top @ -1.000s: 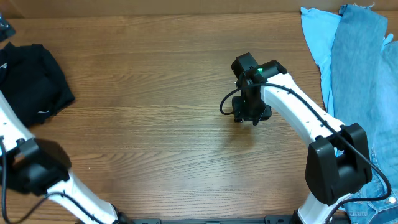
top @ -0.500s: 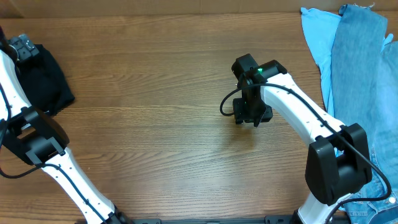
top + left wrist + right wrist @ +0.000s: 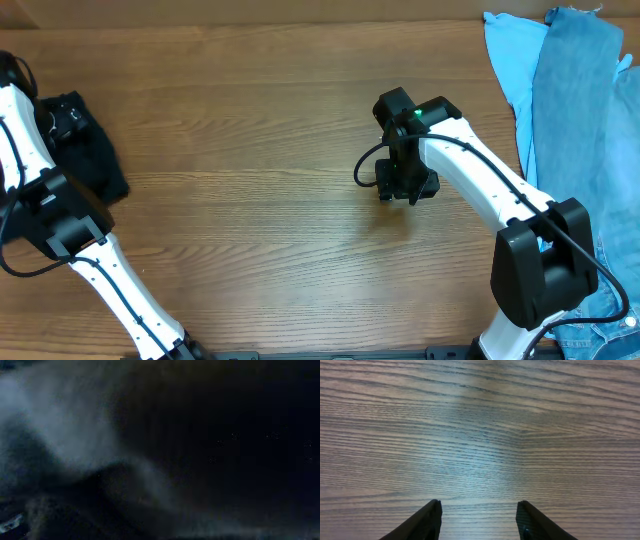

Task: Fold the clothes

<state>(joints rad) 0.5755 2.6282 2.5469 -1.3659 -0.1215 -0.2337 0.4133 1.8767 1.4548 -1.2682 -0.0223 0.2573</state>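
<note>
The left gripper (image 3: 66,116) presses into the black shirt (image 3: 100,168) at the table's (image 3: 250,120) left edge, probably to seize it. Cloth fills its camera, so whether it is clamped cannot be told. The right gripper (image 3: 479,516) waits with fingers apart over mid-table.

- A bunched garment (image 3: 100,165) lies at the far left edge of the desk (image 3: 250,220).
- The left gripper (image 3: 68,115) is over that garment, and fabric fills its wrist view.
- The right gripper (image 3: 479,510) hangs right of centre, with only desk showing between its fingers (image 3: 427,520).
- A shirt (image 3: 505,60) lies at the rear right corner.
- Denim (image 3: 585,130) overlaps the shirt's right side and runs forward along the right edge.
</note>
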